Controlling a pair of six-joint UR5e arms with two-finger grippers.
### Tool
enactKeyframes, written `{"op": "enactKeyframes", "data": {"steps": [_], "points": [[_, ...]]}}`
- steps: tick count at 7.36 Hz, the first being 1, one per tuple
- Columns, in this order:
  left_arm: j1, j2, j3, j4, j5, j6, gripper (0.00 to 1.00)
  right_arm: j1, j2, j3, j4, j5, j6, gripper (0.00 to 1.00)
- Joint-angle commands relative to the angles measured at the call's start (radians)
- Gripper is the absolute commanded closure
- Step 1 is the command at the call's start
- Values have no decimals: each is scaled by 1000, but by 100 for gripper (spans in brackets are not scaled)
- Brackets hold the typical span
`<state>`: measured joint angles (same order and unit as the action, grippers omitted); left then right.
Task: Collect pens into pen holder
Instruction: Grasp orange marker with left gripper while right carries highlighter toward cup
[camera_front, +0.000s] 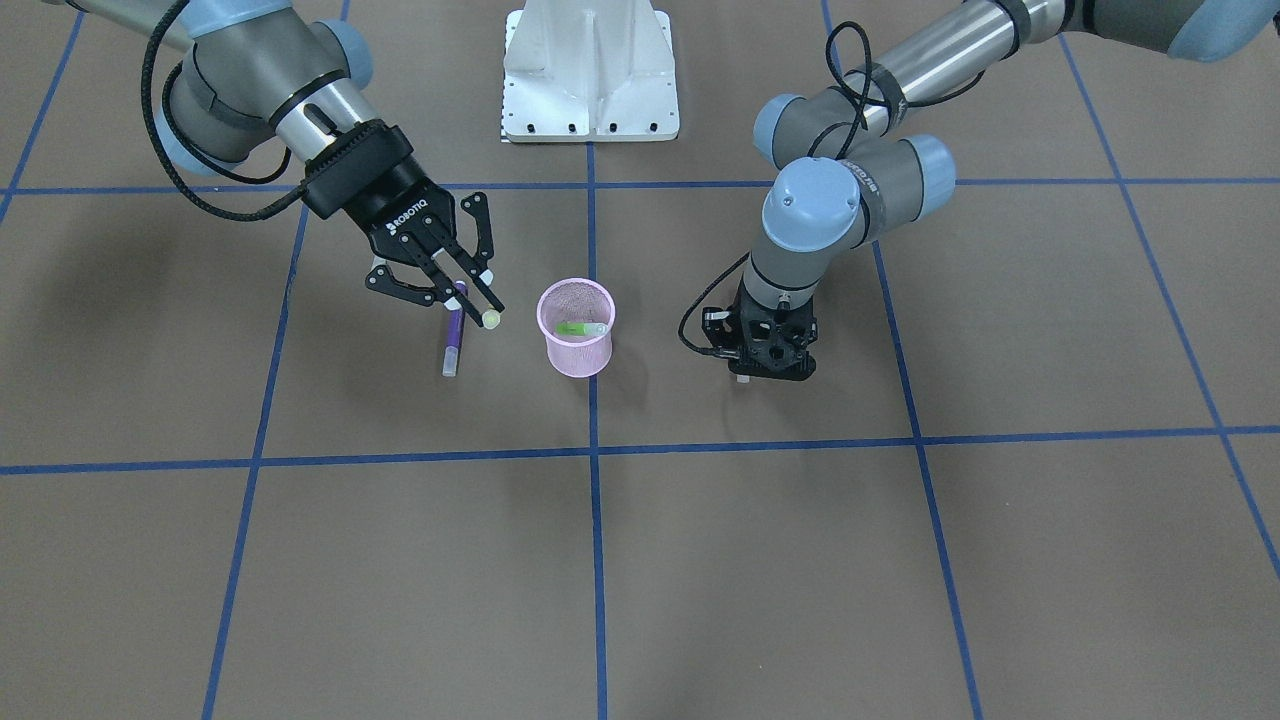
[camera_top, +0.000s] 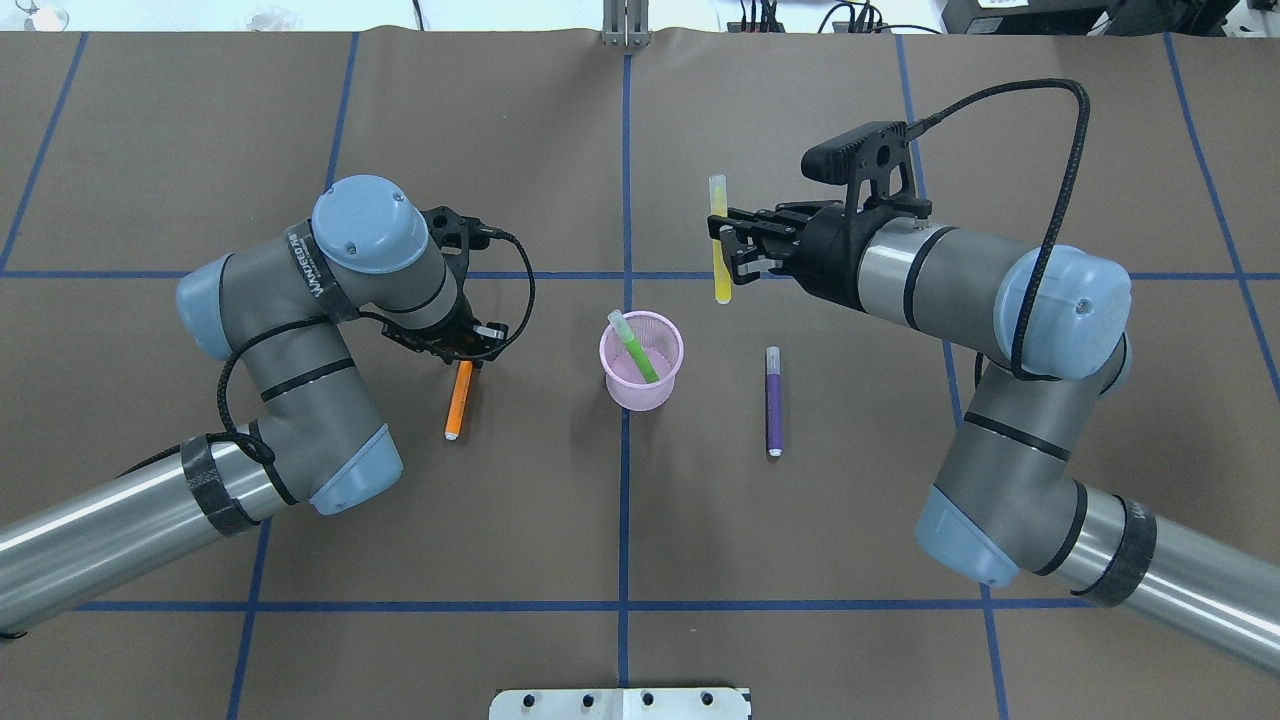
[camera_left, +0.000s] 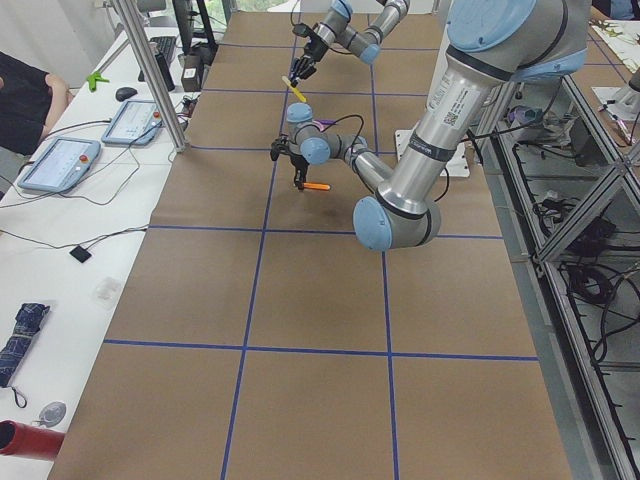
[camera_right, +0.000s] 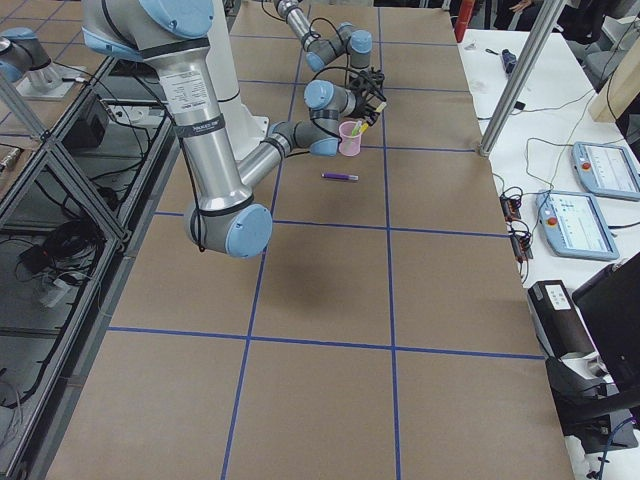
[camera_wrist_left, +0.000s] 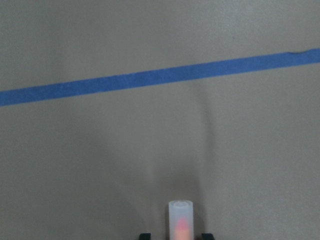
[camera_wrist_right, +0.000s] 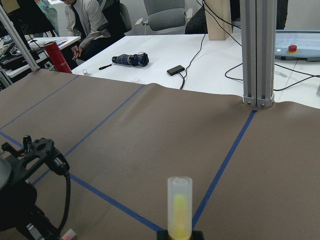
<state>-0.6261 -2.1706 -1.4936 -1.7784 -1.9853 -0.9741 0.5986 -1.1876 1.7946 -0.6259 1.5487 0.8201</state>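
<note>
The pink mesh pen holder stands at the table's centre, with the green pen leaning inside it; both show in the front view too. My right gripper is shut on a yellow pen and holds it in the air behind and to the right of the holder. The purple pen lies flat to the right of the holder. My left gripper points down over the far end of the orange pen, which lies on the table. Its jaws stand on either side of the pen with small gaps.
The white robot base plate sits at the table's near edge. Blue tape lines cross the brown table. The left wrist's cable loops toward the holder. Desks with tablets and a person flank the table.
</note>
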Motion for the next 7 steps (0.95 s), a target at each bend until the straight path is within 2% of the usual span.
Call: {"op": "enactKeyframes", "data": {"steps": [1, 2, 3, 4, 7], "points": [[0, 0, 1, 0, -12, 0, 62, 0, 0, 0, 0, 1, 1, 100], [2, 0, 1, 2, -12, -5, 68, 0, 8, -1, -2, 1, -1, 100], [2, -1, 0, 5, -14, -9, 81, 0, 17, 2, -21, 1, -1, 100], [2, -2, 0, 10, -14, -17, 100, 0, 19, 2, -23, -1, -1, 100], [-1, -5, -19, 14, -14, -18, 100, 0, 26, 2, -23, -1, 1, 100]]}}
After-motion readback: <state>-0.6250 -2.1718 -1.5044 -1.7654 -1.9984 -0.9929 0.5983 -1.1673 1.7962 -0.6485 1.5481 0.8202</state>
